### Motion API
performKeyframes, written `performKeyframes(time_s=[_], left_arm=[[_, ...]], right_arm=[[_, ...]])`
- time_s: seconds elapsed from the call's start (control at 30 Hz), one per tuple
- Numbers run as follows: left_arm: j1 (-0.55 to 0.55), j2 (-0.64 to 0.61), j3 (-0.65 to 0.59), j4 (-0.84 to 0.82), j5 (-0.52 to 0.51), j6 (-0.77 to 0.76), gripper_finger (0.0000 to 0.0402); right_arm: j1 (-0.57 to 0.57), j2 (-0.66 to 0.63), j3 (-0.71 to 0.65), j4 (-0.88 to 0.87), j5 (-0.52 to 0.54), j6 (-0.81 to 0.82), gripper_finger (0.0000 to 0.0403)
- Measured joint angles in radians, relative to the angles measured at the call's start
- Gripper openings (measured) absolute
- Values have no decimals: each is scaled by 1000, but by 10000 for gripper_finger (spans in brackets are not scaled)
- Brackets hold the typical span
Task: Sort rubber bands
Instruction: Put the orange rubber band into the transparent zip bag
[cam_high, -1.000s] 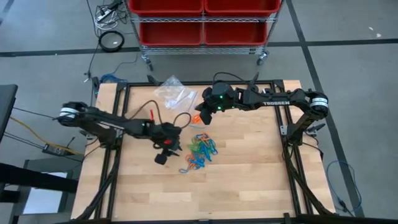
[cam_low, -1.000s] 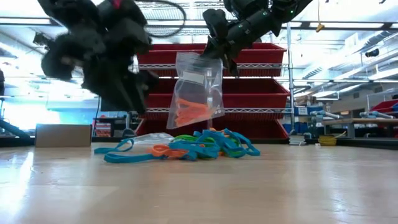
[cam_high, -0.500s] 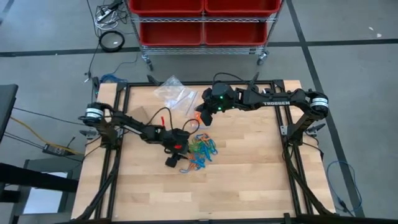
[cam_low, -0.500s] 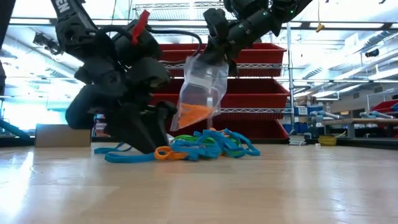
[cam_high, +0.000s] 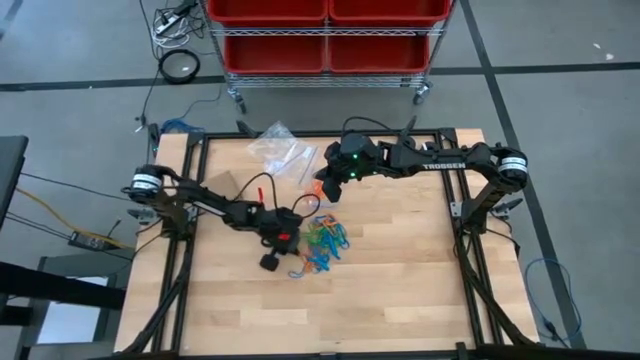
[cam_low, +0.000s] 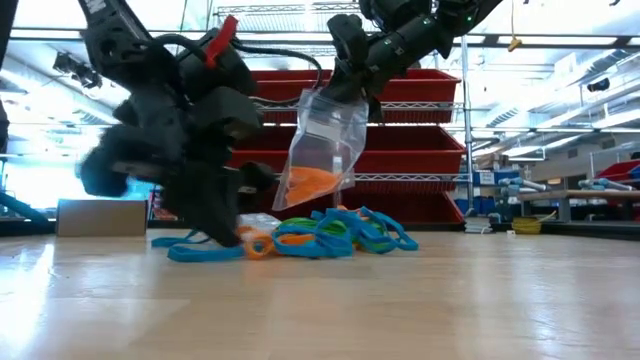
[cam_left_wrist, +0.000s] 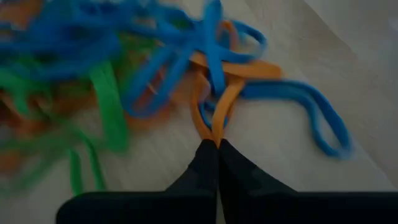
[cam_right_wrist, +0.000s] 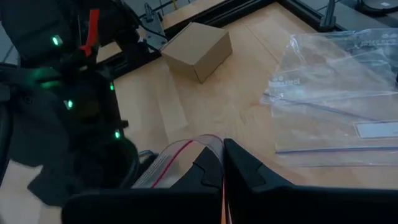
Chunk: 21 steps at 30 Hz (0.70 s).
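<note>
Red storage bins (cam_high: 325, 30) on a wire rack stand behind the pale wooden table (cam_high: 400, 270), and the low view shows the same red shelves behind the arms.

Near the table's middle lies the pile of rubber bands (cam_high: 322, 243), a tangle of blue, green and orange loops; in the low view they (cam_low: 325, 235) lie flat on the wood.

The left gripper (cam_high: 288, 243) is down at the near-left edge of that pile. In its wrist view the two dark fingers (cam_left_wrist: 208, 171) are pressed together, pinching a thin orange band (cam_left_wrist: 214, 112) where it crosses under a blue one. The low view shows the left gripper (cam_low: 232, 232) with its tips at the table beside an orange loop.

The right gripper (cam_high: 330, 182) is raised over the far side of the pile, fingers closed on the top edge of a clear zip bag (cam_low: 325, 140). This bag hangs open-mouth-up below the gripper and holds a bunch of orange bands (cam_low: 312, 182) gathered in its lower part. The right wrist view shows the bag's red-lined rim (cam_right_wrist: 186, 149) clamped between the closed fingers.

More clear plastic bags (cam_high: 280, 150) lie flat at the far side of the table; whether anything is in them I cannot tell. A small cardboard box (cam_right_wrist: 198, 48) sits on the table near the left arm's base.
</note>
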Motion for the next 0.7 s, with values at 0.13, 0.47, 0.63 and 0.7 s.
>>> performKeyframes(time_s=[0.13,0.47,0.63,0.7], left_arm=[[-1,-141,3,-128,1,9,3],[-1,-476,90,-311,-40,26,1],[-1,-513,148,-346,-52,41,1],[-1,-513,177,-381,-91,64,1]], right_arm=[[0,0,0,-1,-2,-2,0],[0,0,0,5,-1,-5,0],[0,0,0,6,-2,-5,0],[0,0,0,8,-2,-5,0]])
